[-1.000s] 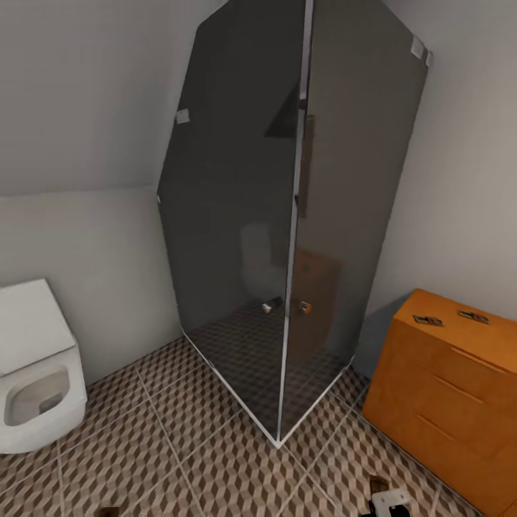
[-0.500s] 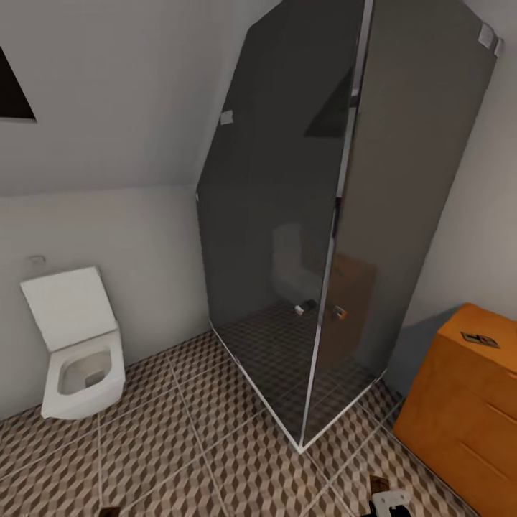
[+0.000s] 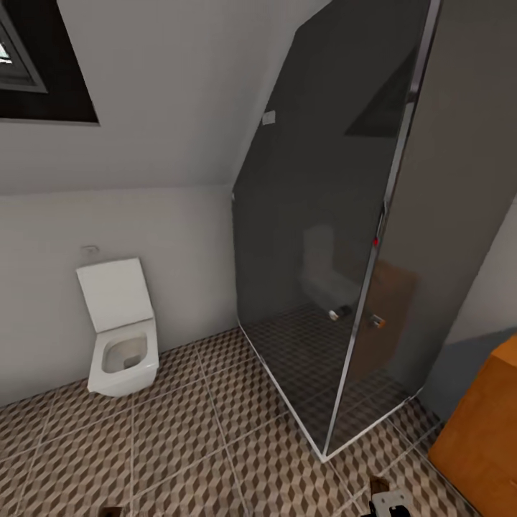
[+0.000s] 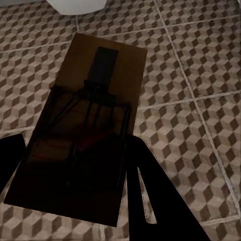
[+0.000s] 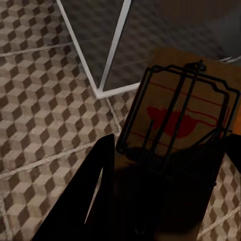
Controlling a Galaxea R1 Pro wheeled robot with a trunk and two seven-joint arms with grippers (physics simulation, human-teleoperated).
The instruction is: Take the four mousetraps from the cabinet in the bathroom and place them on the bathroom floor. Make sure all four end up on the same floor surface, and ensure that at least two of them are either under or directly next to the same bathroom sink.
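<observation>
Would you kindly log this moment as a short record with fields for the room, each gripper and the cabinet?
room: bathroom floor of cube-pattern tiles; white toilet by the wall; dark glass shower in the corner
left gripper: shut on a mousetrap, held above the tiles
right gripper: shut on a second mousetrap with a red mark, held near the shower's base corner
cabinet: orange-brown, at the head view's right edge, partly cut off

The head view looks down across the bathroom floor [image 3: 179, 431]; both wrist views hover close over those tiles.
</observation>
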